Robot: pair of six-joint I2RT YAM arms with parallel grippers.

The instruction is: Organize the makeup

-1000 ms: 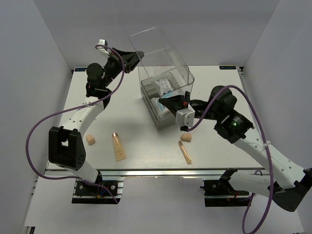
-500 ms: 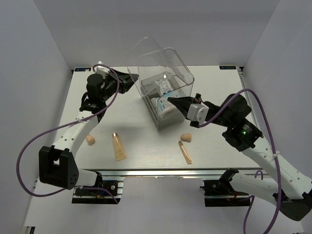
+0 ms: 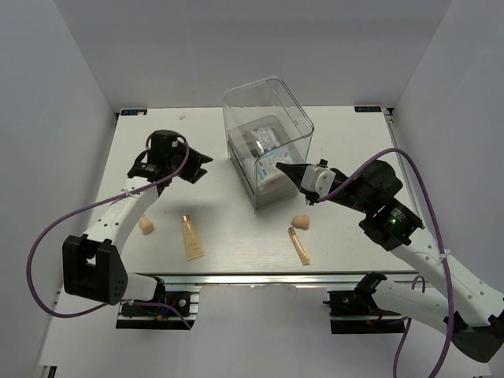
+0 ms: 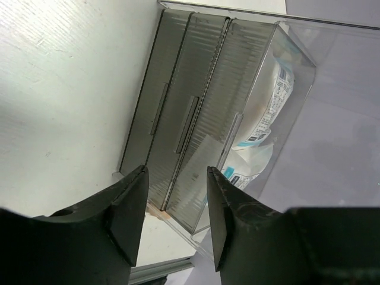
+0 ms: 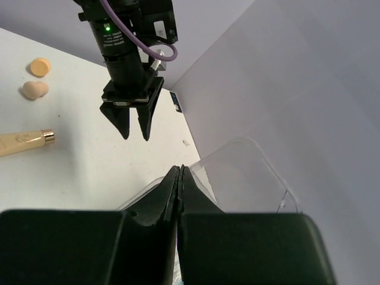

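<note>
The clear box [image 3: 268,146] stands mid-table with white-and-blue packets [image 3: 263,152] inside and its clear lid [image 3: 260,98] closed over the top. My left gripper [image 3: 197,167] hangs open and empty left of the box. In the left wrist view, its fingers [image 4: 127,214] frame the ribbed box [image 4: 190,119] and the packets [image 4: 270,113]. My right gripper [image 3: 280,167] is shut on nothing, with its tip at the box's front rim. Loose makeup lies on the table: two tan tubes [image 3: 191,238] [image 3: 298,245] and two peach sponges [image 3: 146,226] [image 3: 299,222].
The white table [image 3: 213,201] ends at a metal rail along the near edge. Grey walls close in the left, right and back. The right wrist view shows the left gripper [image 5: 132,122], a sponge [image 5: 34,89], a tube [image 5: 24,142] and the lid [image 5: 255,172].
My left gripper has let go of the lid, opened, and dropped toward the table left of the box. The lid now sits lower. The right gripper shifted slightly along the box's front rim.
</note>
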